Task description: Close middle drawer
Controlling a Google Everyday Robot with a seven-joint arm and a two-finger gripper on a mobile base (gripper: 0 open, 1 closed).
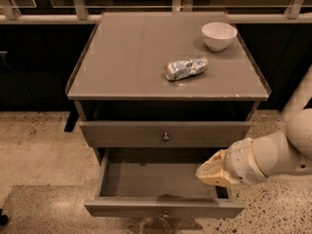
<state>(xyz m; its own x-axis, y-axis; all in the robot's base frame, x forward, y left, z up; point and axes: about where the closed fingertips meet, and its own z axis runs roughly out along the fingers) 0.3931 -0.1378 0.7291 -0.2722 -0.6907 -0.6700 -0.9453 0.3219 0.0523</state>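
Observation:
The middle drawer (161, 206) is pulled far out of the grey cabinet. Its inside is a bare grey box, and a small round knob (165, 213) sits on its front panel. Above it, a drawer (126, 133) with its own knob sits pushed in. My gripper (210, 173), with yellowish tips on a white wrist, hangs over the right inner side of the open drawer, just behind the front panel. It holds nothing that I can see.
On the cabinet top (126, 57) lie a crumpled silver-blue bag (186, 68) and a white bowl (219, 35). My white arm (278, 155) reaches in from the right. Speckled floor surrounds the cabinet, and a dark wall with a railing runs behind it.

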